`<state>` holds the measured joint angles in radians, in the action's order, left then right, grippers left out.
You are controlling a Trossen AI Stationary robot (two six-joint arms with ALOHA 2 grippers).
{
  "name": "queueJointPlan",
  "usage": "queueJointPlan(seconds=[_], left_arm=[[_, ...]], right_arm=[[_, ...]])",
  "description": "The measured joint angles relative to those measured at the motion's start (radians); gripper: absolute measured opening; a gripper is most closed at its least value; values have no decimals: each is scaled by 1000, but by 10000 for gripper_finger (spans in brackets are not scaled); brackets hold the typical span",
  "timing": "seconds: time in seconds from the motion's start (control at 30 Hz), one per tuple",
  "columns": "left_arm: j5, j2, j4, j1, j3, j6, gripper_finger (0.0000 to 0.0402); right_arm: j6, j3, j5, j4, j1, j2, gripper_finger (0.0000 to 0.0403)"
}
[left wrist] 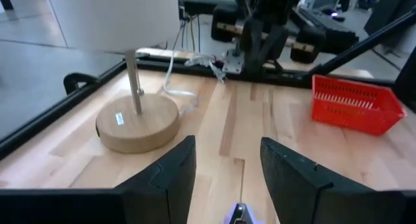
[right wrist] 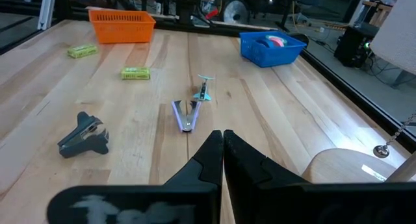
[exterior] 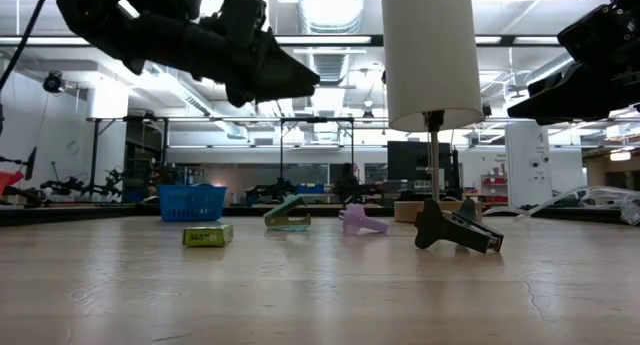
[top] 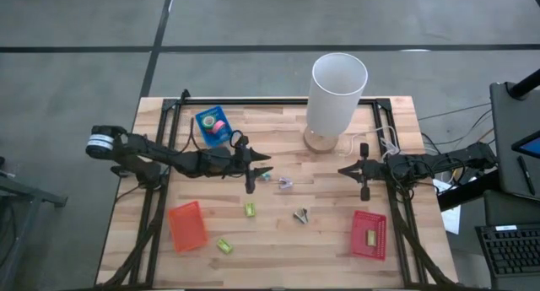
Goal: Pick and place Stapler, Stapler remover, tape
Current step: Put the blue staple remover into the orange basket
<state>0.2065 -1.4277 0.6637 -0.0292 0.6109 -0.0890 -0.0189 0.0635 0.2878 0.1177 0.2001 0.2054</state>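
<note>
— Tape first: where is it?

— Tape rolls (top: pixel 216 122), pink and green showing, lie inside the blue basket (top: pixel 203 132) at the far left of the table (top: pixel 278 240); the right wrist view shows them in it too (right wrist: pixel 276 39).

— And the removers?

— A teal remover (top: pixel 265 174) lies just beside the left gripper (top: pixel 251 184); a lilac one (top: pixel 286 183) sits a little to its right, and a dark one (top: pixel 300 215) nearer the front edge. In the low view the dark one (exterior: pixel 457 230) stands closest to the camera.

— Jaws?

— Left fingers (left wrist: pixel 170 175) stand apart with nothing between them, above the wood, the lilac remover peeking in just below them (left wrist: pixel 238 214). The right gripper (top: pixel 364 188) is pressed closed on nothing — its arm waits near the lamp (top: pixel 336 93).

— Anything else?

— Yellow-green blocks: one mid-table (top: pixel 250 209), one beside the orange basket (top: pixel 187 225), one inside the red basket (top: pixel 369 234).
</note>
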Motion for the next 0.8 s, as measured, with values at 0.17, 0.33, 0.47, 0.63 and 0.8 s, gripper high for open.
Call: queueJointPlan(seconds=[0.17, 0.33, 0.47, 0.63, 0.8], left_arm=[[0, -33, 19, 0, 13, -14, 174], [0, -52, 18, 0, 34, -15, 174], [-5, -64, 17, 0, 44, -15, 174], [-6, -69, 19, 0, 47, -15, 174], [-6, -69, 17, 0, 47, -15, 174]], right_arm=[[0, 0, 0, 0, 0, 0, 9], [0, 0, 0, 0, 0, 0, 9], [0, 0, 0, 0, 0, 0, 9], [0, 0, 0, 0, 0, 0, 9], [0, 0, 0, 0, 0, 0, 8]])
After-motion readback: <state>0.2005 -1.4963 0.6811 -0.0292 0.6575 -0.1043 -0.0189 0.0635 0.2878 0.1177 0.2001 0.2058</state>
